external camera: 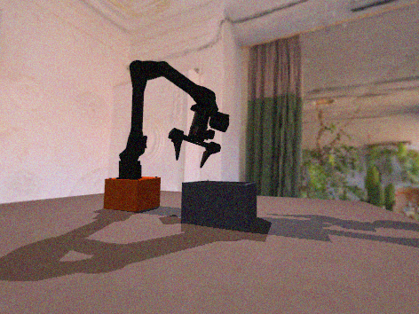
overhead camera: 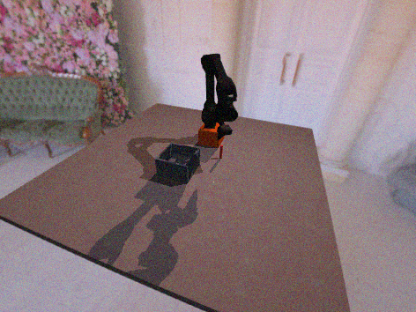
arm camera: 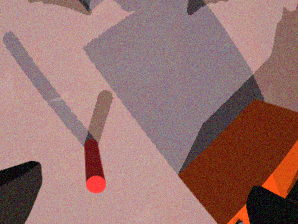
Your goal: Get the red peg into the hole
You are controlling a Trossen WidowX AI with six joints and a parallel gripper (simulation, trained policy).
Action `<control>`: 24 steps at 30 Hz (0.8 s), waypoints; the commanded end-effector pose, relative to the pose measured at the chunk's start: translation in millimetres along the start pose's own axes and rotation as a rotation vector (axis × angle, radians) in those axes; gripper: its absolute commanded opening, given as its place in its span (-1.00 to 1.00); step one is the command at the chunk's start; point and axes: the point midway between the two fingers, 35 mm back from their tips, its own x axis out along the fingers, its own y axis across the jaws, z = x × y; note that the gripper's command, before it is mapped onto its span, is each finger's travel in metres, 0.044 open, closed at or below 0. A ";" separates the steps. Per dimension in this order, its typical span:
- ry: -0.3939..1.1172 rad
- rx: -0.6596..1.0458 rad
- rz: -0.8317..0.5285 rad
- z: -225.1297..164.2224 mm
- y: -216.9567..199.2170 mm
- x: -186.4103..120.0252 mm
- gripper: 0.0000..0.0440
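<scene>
The red peg (overhead camera: 221,152) (arm camera: 94,162) stands upright on the table, its bright round top facing the wrist camera. It cannot be seen in the exterior view. My gripper (external camera: 190,163) (arm camera: 147,188) is open and empty, with its fingers wide apart, well above the table. In the wrist view the peg shows between the two fingers, nearer the left one. The open dark grey box (overhead camera: 173,170) (external camera: 218,204) stands on the table apart from the peg. Its inside shows only small in the top view, and the hole in the plate cannot be made out.
The orange base block (overhead camera: 210,136) (external camera: 131,193) (arm camera: 240,142) under the arm stands close to the peg. The brown table (overhead camera: 264,211) (external camera: 213,279) carries the block, box and peg. Long shadows of the arm and box cross it.
</scene>
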 end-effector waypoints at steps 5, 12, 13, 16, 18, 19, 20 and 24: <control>0.006 0.049 -0.040 -11.5 8.0 34.1 0.94; -0.003 0.069 -0.008 -20.1 20.5 63.3 0.90; -0.004 0.071 0.000 -21.4 22.3 67.3 0.89; -0.008 0.075 0.026 -25.1 27.5 79.1 0.88; -0.010 0.077 0.044 -27.5 30.3 86.2 0.87; -0.011 0.078 0.052 -28.7 31.4 89.5 0.86; -0.012 0.079 0.059 -30.0 32.3 92.6 0.86; -0.012 0.077 0.076 -35.4 33.0 103.4 0.76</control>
